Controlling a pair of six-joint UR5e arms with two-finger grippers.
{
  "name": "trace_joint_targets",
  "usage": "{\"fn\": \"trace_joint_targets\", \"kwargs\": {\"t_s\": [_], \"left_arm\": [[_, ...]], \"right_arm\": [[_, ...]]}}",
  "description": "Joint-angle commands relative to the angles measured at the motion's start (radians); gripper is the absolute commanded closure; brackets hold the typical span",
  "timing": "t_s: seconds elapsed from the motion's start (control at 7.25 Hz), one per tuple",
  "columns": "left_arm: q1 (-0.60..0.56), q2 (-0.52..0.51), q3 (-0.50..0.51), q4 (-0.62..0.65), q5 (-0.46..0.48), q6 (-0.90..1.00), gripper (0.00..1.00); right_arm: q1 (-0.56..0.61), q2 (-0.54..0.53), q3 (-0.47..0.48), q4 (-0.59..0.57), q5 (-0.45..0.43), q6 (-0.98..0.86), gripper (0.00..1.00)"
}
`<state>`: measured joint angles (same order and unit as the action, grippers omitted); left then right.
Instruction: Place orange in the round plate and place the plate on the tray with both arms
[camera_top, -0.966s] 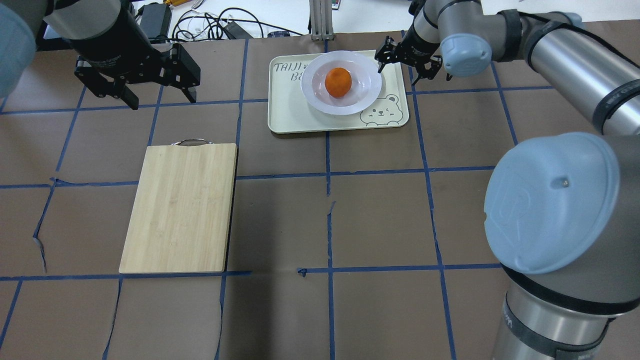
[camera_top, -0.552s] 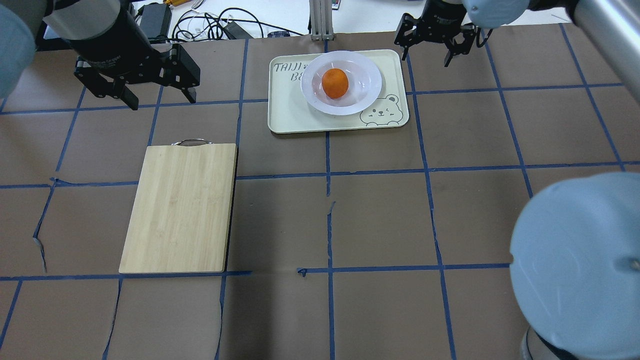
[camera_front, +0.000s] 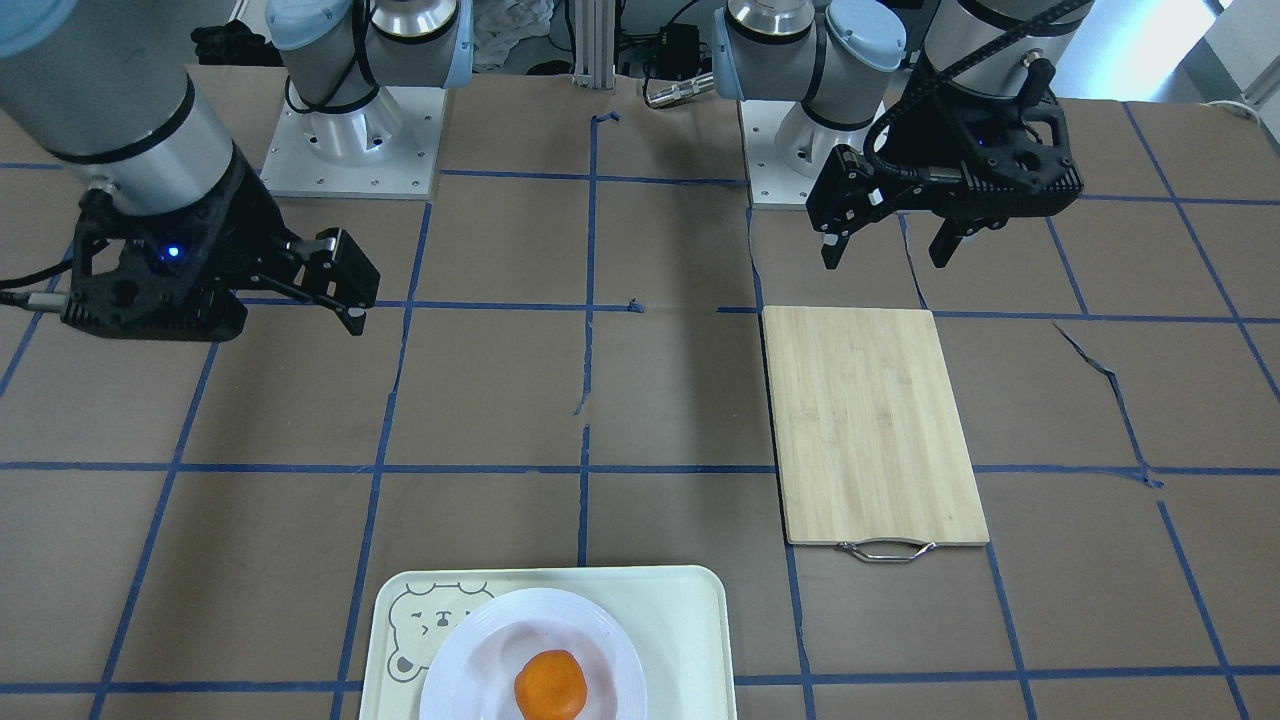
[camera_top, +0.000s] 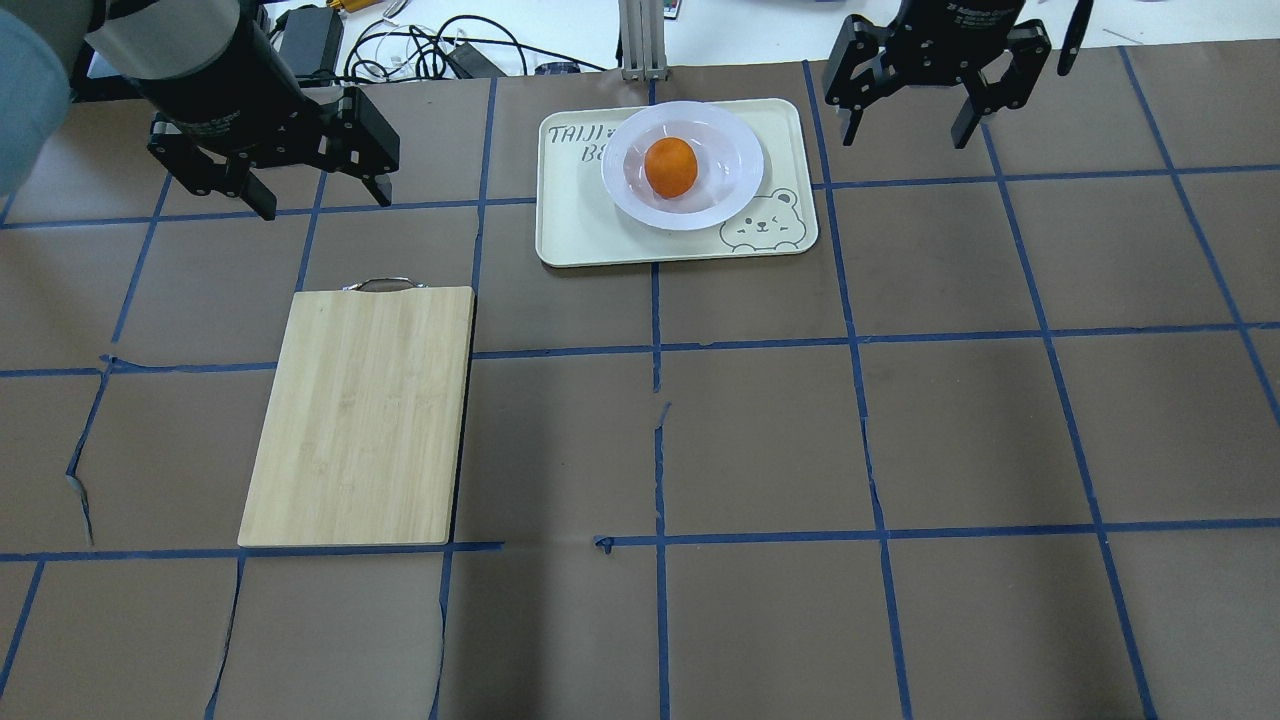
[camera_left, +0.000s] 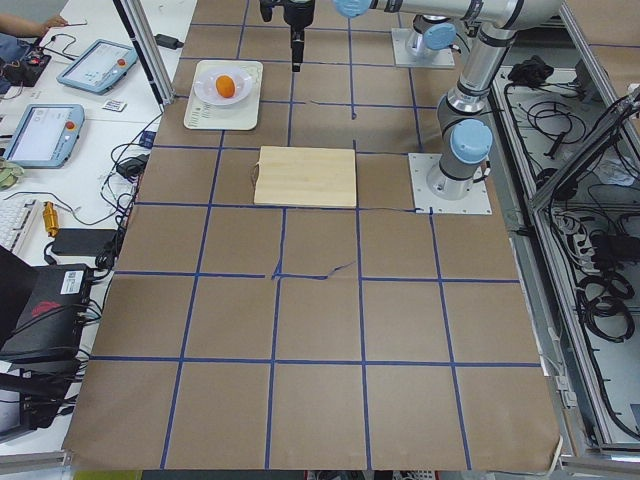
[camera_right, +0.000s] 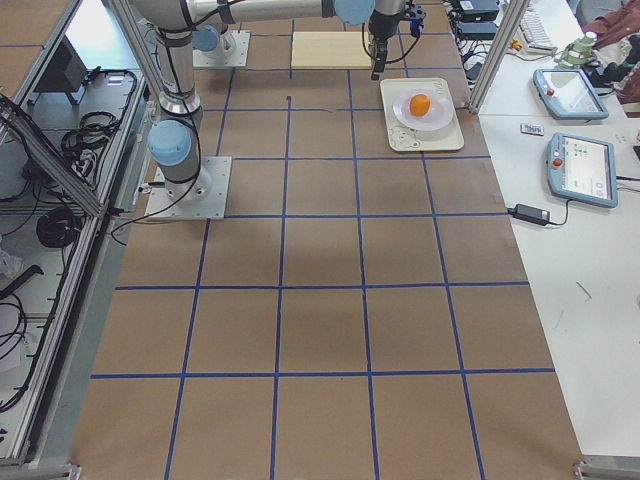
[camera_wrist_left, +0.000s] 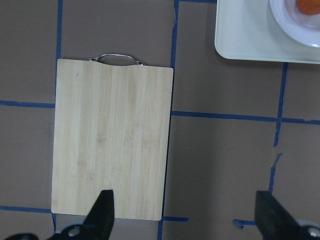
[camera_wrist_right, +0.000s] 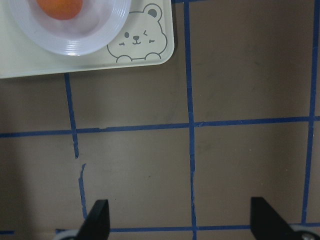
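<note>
The orange (camera_top: 670, 167) lies in the well of the round white plate (camera_top: 735, 190), and the plate rests on the cream tray (camera_top: 580, 235) at the table's far middle. My right gripper (camera_top: 906, 140) hovers open and empty to the right of the tray, clear of the plate. In its wrist view the right gripper (camera_wrist_right: 181, 222) hangs over bare table, with the tray (camera_wrist_right: 150, 55) and plate (camera_wrist_right: 100, 37) at the top left. My left gripper (camera_top: 322, 203) is open and empty at the far left, well apart from the tray. It shows as the left gripper (camera_wrist_left: 185, 215) in its own wrist view.
A bamboo cutting board (camera_top: 360, 415) with a metal handle lies left of centre, below the left gripper. Cables (camera_top: 420, 50) and an aluminium post (camera_top: 640, 40) stand along the far edge. Tablets (camera_left: 45, 130) sit on the side bench beyond the table.
The right gripper has drawn back from the plate's right rim, up and to the right, and its elbow has left the view. The orange shifted slightly in the plate. The left arm stayed put.
</note>
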<state>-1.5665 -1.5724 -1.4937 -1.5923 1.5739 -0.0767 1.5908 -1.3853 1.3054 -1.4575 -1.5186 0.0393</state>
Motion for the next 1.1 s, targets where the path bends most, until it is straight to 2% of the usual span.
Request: {"fn": "trace_joint_targets", "kwargs": {"t_s": [0.0, 0.14, 0.28, 0.97], "left_arm": [[0.0, 0.0, 0.0, 0.0, 0.0, 0.0, 0.0], [0.0, 0.0, 0.0, 0.0, 0.0, 0.0, 0.0], [0.0, -0.001, 0.0, 0.0, 0.0, 0.0, 0.0], [0.0, 0.0, 0.0, 0.0, 0.0, 0.0, 0.0]], "right_arm": [[-0.014, -0.051, 0.072, -0.027, 0.004, -0.053, 0.01], [-0.014, -0.052, 0.119, -0.128, -0.005, -0.053, 0.0], [-0.014, -0.051, 0.12, -0.165, -0.006, -0.05, 0.0], [-0.011, -0.049, 0.135, -0.168, -0.008, -0.053, 0.0]]}}
